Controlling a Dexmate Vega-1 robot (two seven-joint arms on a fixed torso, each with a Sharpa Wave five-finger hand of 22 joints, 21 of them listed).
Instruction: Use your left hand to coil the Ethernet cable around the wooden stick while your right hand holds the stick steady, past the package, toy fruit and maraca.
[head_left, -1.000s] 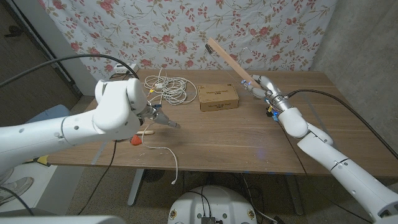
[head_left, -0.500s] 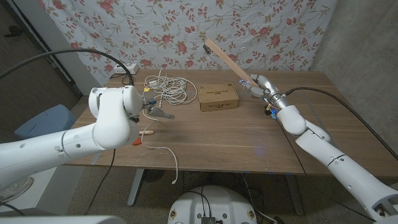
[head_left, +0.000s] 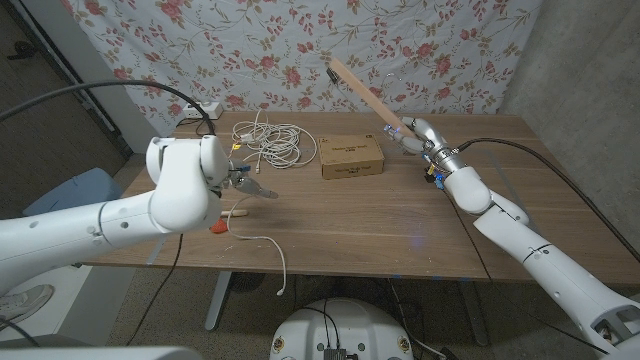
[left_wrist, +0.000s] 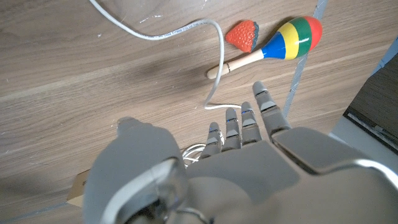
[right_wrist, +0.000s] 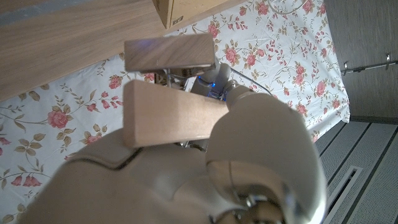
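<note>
The white Ethernet cable (head_left: 271, 143) lies in a loose coil at the table's far left, and one end (head_left: 270, 248) trails to the front edge. My left hand (head_left: 250, 187) hovers between the coil and that end, fingers (left_wrist: 249, 121) stretched out and apart, holding nothing. Beyond them in the left wrist view lie a cable strand (left_wrist: 186, 28), the toy strawberry (left_wrist: 242, 34) and the striped maraca (left_wrist: 283, 42). My right hand (head_left: 415, 135) grips the wooden stick (head_left: 365, 92) at its lower end; it slants up and back over the table. In the right wrist view the stick (right_wrist: 171, 112) sits in my hand (right_wrist: 255, 162).
The brown package (head_left: 352, 156) stands mid-table between the coil and my right hand. The strawberry (head_left: 217, 227) and the maraca handle (head_left: 237, 211) lie near the front left edge under my left arm. A power strip (head_left: 200, 112) sits at the far left corner.
My left hand has drawn back to the left and slightly toward the coil. The right hand and stick have stayed almost in place.
</note>
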